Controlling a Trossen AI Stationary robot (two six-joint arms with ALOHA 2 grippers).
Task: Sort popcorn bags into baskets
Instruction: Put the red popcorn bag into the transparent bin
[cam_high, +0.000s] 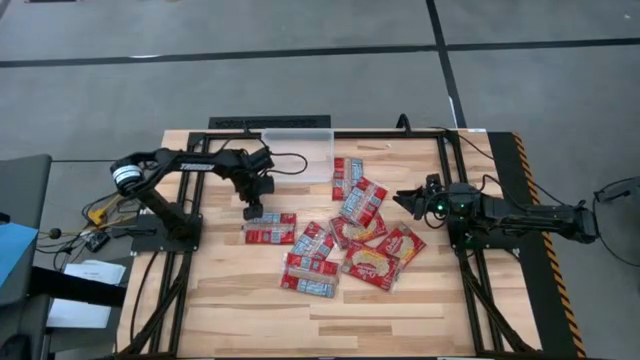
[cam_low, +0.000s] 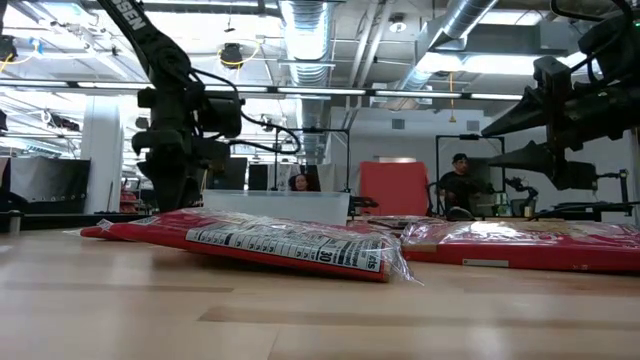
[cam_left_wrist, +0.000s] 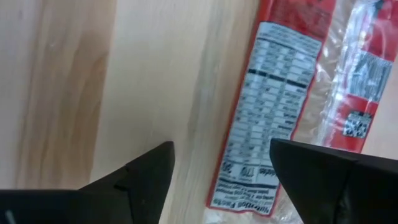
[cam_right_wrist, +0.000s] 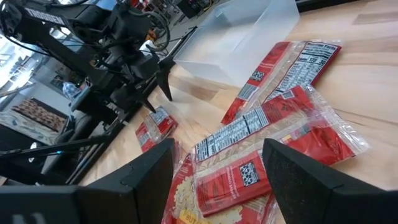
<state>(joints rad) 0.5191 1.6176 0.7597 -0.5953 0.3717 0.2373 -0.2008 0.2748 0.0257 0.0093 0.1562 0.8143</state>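
Here the left claw (cam_high: 251, 210) gapes beside a popcorn bag (cam_high: 270, 229).

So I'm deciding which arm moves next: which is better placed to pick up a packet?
Left. The left gripper hangs open at the end of a packet; the right gripper waits open beside the pile.

Red popcorn bags (cam_right_wrist: 273, 134) lie scattered beside a clear basket (cam_right_wrist: 239, 37).

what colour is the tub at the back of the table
Clear and colourless plastic tub, seen best in the right wrist view.
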